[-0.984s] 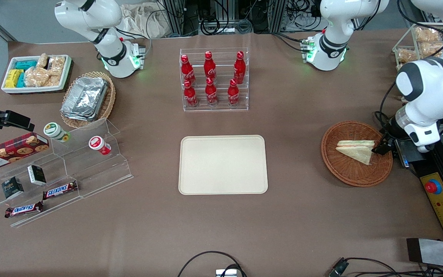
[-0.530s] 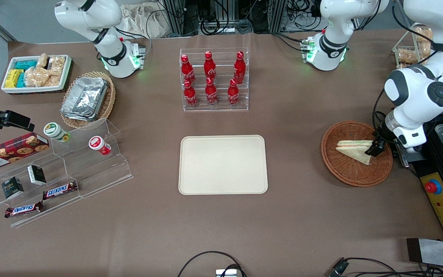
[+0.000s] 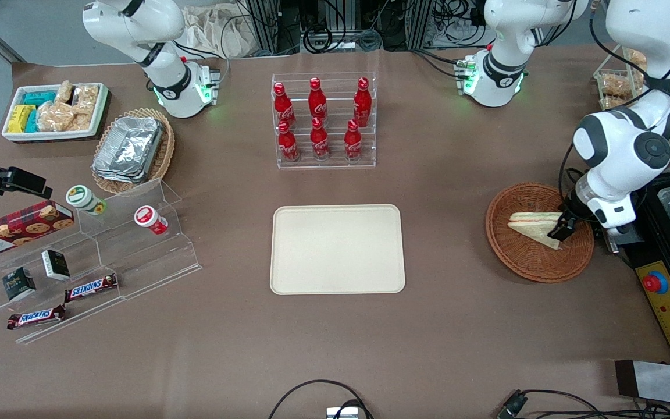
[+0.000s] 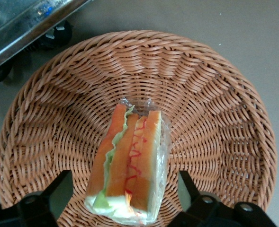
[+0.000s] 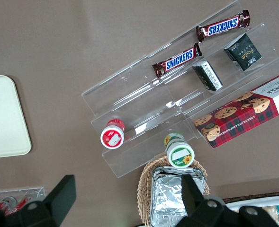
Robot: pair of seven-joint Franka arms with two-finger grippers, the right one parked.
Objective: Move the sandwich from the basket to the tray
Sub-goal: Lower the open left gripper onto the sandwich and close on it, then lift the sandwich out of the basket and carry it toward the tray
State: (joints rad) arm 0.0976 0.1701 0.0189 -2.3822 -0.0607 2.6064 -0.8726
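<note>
The sandwich, a wrapped triangular wedge with orange, pink and green layers, lies in the round reddish-brown wicker basket toward the working arm's end of the table. In the left wrist view the sandwich lies between my open fingers, which stand apart from it on either side above the basket. My left gripper hovers over the sandwich's end nearest the arm. The cream-beige tray lies bare at the table's middle.
A clear rack of red cola bottles stands farther from the camera than the tray. A black control box with a red button sits beside the basket. Clear tiered shelves with snacks lie toward the parked arm's end.
My left gripper has moved from the basket's rim inward over the sandwich's end and lowered a little. The sandwich and basket have not moved.
</note>
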